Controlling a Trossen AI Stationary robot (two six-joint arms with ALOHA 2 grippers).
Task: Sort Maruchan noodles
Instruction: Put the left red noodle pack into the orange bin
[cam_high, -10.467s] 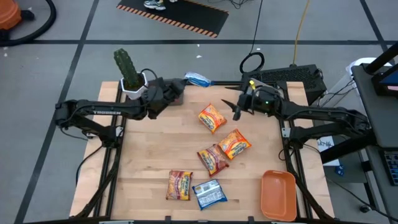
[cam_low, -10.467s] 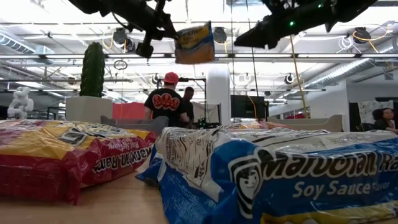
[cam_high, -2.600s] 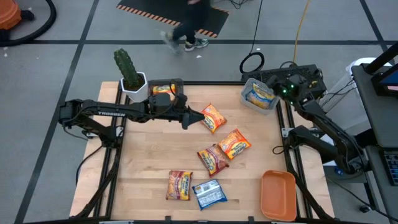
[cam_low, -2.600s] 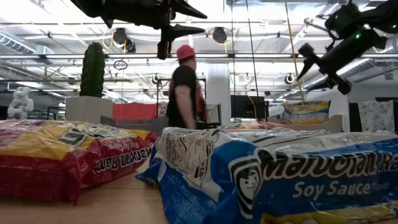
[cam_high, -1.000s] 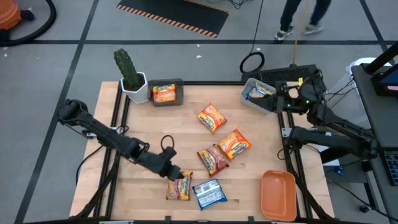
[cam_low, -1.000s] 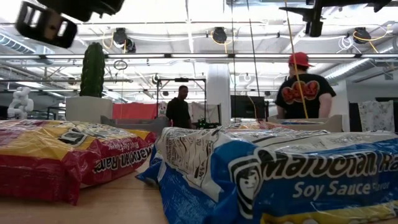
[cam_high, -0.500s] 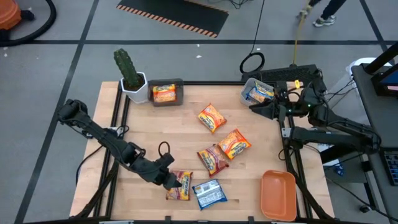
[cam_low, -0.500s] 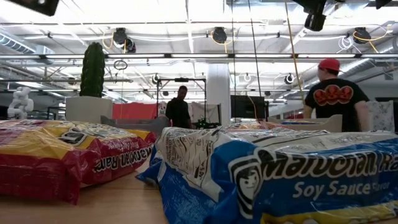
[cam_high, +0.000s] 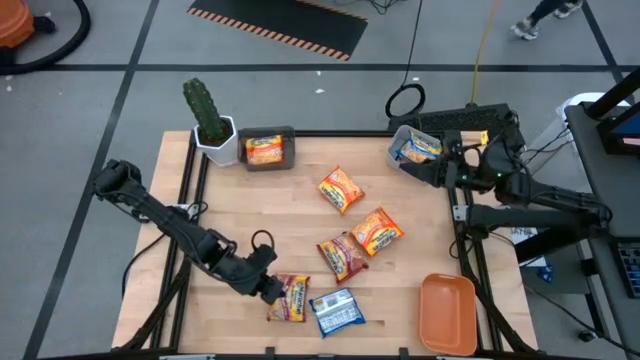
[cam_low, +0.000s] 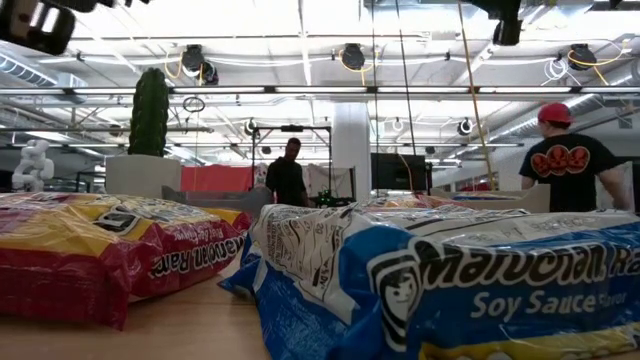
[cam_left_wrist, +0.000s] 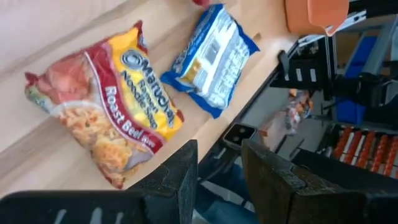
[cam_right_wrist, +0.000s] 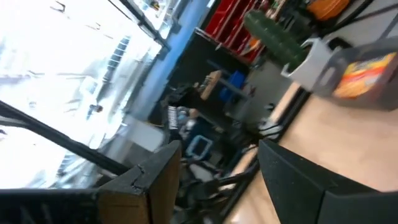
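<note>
Several Maruchan noodle packets lie flat on the wooden table. A red-brown one (cam_high: 291, 297) and a blue one (cam_high: 336, 311) are near the front edge. Another red-brown one (cam_high: 343, 255) and two orange ones (cam_high: 376, 231) (cam_high: 341, 189) lie mid-table. My left gripper (cam_high: 270, 288) hovers open just left of the front red-brown packet (cam_left_wrist: 102, 118), slanting down, with nothing between its fingers (cam_left_wrist: 217, 168). The blue packet (cam_left_wrist: 211, 59) lies beyond it. My right gripper (cam_high: 422, 171) stands open and high by the clear bin (cam_high: 414, 150), holding nothing.
A grey bin (cam_high: 265, 149) at the far left holds an orange packet, and a cactus pot (cam_high: 207, 118) stands beside it. The clear bin at the far right holds a blue packet. An orange tray (cam_high: 447, 312) sits at the near right corner. A person walks in the room beyond.
My left gripper has moved a long way toward the table's near edge beside the front red-brown packet, and it is now open. My right arm has swung slightly, its gripper pointing out over the table by the clear bin. The blue packet that was held in the air is now in the clear bin; no packet on the table has moved.
</note>
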